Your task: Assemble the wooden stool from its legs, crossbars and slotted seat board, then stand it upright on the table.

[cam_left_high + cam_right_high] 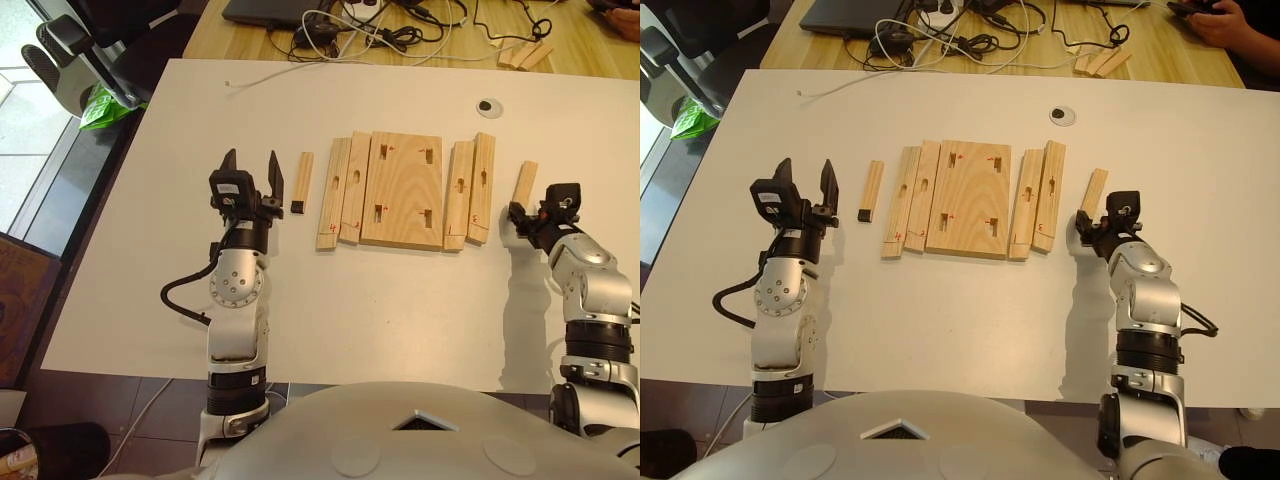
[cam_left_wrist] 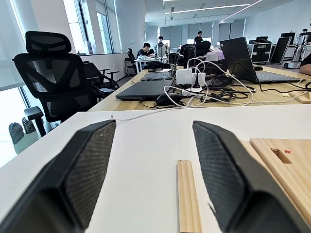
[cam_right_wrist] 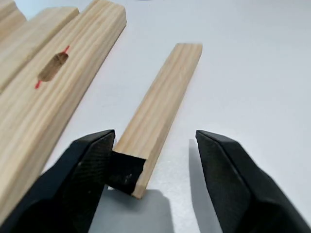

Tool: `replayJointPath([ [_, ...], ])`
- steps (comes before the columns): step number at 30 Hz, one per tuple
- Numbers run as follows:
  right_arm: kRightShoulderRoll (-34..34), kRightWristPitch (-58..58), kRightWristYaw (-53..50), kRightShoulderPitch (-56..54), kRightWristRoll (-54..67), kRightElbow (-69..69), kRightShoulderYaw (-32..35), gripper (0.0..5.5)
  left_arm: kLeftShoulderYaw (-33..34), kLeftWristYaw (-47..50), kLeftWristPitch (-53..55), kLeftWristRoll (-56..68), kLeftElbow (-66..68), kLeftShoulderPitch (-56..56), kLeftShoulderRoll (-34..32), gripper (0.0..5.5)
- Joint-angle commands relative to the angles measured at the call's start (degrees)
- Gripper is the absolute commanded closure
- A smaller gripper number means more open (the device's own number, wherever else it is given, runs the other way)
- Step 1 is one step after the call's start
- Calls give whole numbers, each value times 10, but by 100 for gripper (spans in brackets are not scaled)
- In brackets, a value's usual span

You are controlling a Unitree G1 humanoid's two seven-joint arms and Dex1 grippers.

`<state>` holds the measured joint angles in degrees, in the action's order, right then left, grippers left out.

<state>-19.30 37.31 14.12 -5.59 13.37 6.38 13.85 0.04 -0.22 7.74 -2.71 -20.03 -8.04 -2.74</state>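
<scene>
While all the stool parts lie flat and unassembled on the white table (image 1: pixel 200 300), only the right gripper sits low beside an outer piece. The slotted seat board (image 1: pixel 401 190) lies in the middle of the row, with a pair of legs (image 1: pixel 343 192) touching its left edge and another pair of legs (image 1: pixel 470 192) along its right edge. A short left crossbar (image 1: pixel 304 183) lies just beyond the left pair, and a right crossbar (image 1: pixel 524 183) lies apart from the right pair.

The left gripper (image 1: pixel 252 158) hovers above the table near the left crossbar, its jaws spread wide and holding nothing. The right gripper (image 3: pixel 154 137) has its jaws spread around the dark-tipped near end of the right crossbar, which sits close against one finger and well apart from the other.

That off-centre placement is the likely trouble. As the jaws close, one finger would probably meet the wood first and push or swivel the bar towards the nearby legs. Gripping only the very end could also let the long bar droop or twist once lifted.
</scene>
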Motion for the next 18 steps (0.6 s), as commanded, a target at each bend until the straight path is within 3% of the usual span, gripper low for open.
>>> replayJointPath([
  [1,60,87,-25,-3,79,-37,54,242,1,2,0,1,-1,3,1,257],
  [12,31,36,-60,38,-22,-75,-39,242,1,3,1,-2,-5,0,5,257],
  [18,41,27,-57,45,-23,-58,-36,260,1,3,2,-1,-8,-1,5,257],
])
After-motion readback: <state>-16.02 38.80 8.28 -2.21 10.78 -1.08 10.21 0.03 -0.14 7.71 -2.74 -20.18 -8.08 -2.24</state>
